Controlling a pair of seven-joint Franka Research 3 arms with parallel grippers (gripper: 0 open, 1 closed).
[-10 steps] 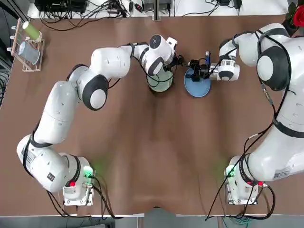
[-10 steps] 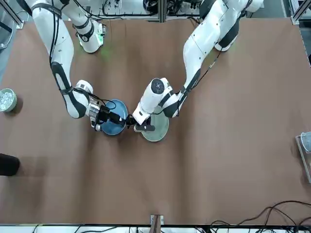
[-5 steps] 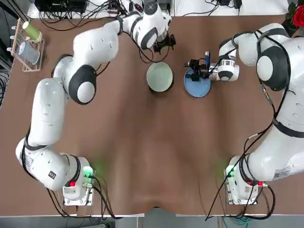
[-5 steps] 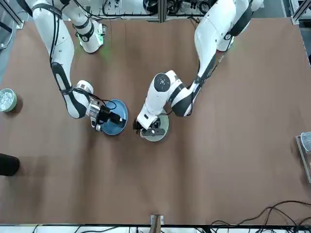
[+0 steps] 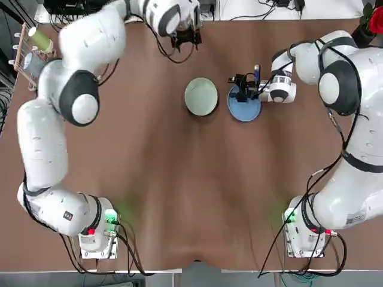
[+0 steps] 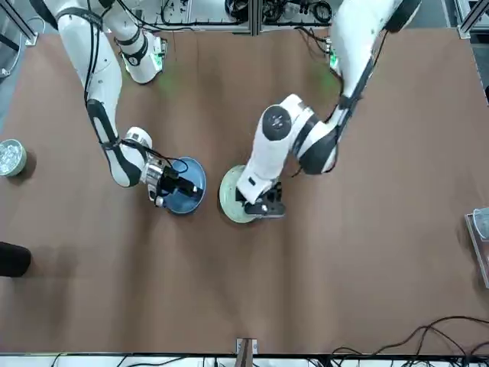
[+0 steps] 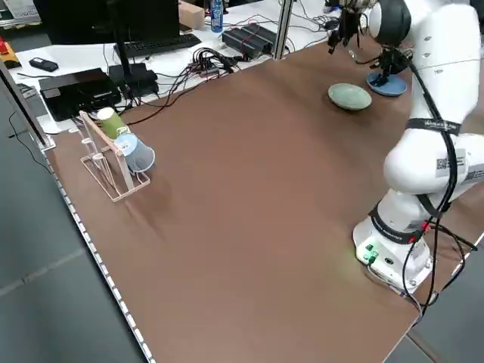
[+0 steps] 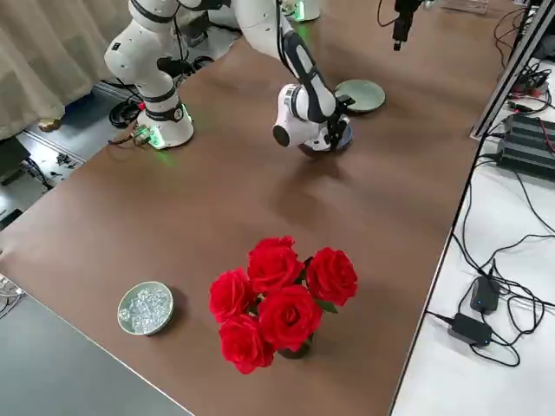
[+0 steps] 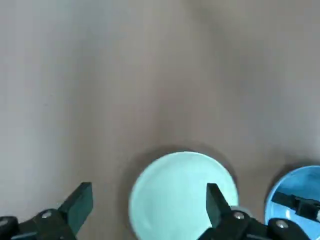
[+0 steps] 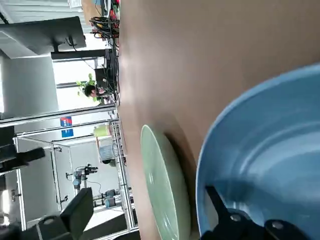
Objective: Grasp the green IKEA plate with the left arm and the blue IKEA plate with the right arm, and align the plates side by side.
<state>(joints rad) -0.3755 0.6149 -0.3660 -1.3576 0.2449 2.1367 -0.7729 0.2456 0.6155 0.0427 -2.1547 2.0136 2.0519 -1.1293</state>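
The green IKEA plate [image 5: 201,96] lies flat on the brown table, with nothing holding it. Close beside it on the robot's right sits the blue IKEA plate [image 5: 244,108], with a narrow gap between the two. My left gripper [image 5: 185,37] hangs open high above the table near the far edge; in its wrist view [image 9: 149,194] the green plate [image 9: 182,192] lies far below. My right gripper [image 5: 242,89] reaches in low and level. It is open across the blue plate's rim [image 10: 210,150], one finger [image 10: 222,212] inside the plate.
A wooden rack [image 5: 35,58] with a green cup and a blue cup stands at the far left. A vase of red roses [image 8: 277,299] and a small bowl [image 8: 145,308] stand at the far right. Cables and boxes lie beyond the far edge.
My left gripper has left the green plate, rising and moving off toward the far edge. The right gripper and the blue plate have shifted slightly toward the green plate.
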